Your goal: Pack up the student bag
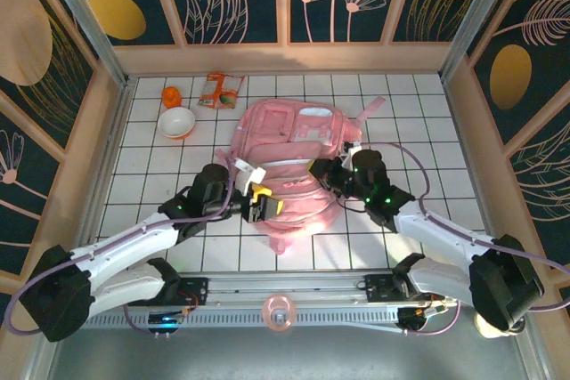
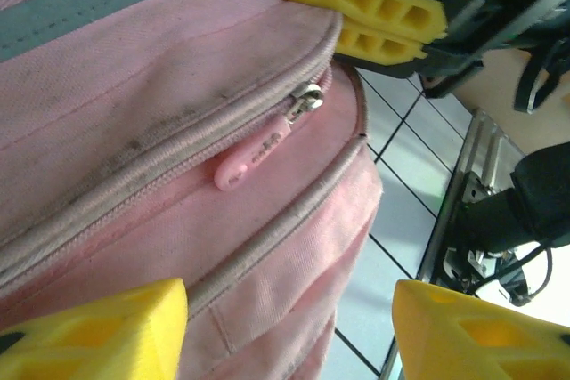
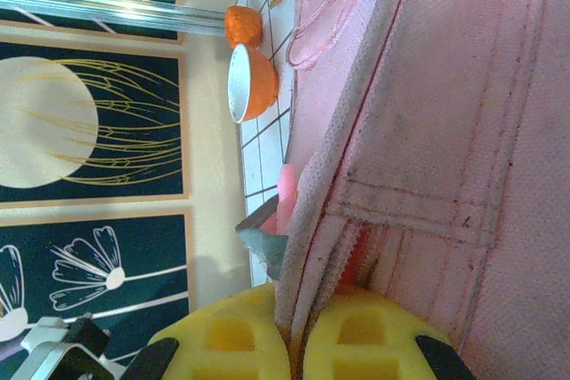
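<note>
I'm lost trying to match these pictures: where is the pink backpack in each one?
Top view: backpack in the centre.
Left wrist: backpack across the left and middle.
Right wrist: backpack across the right side.
Shared landmark: the white tiled table.

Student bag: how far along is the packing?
Nothing looks packed: the bowl, orange object and packet lie outside the student bag, whose zip looks closed. In hand: right gripper pinches its fabric, left gripper open near the zipper pull. Left: unzip, load.
</note>
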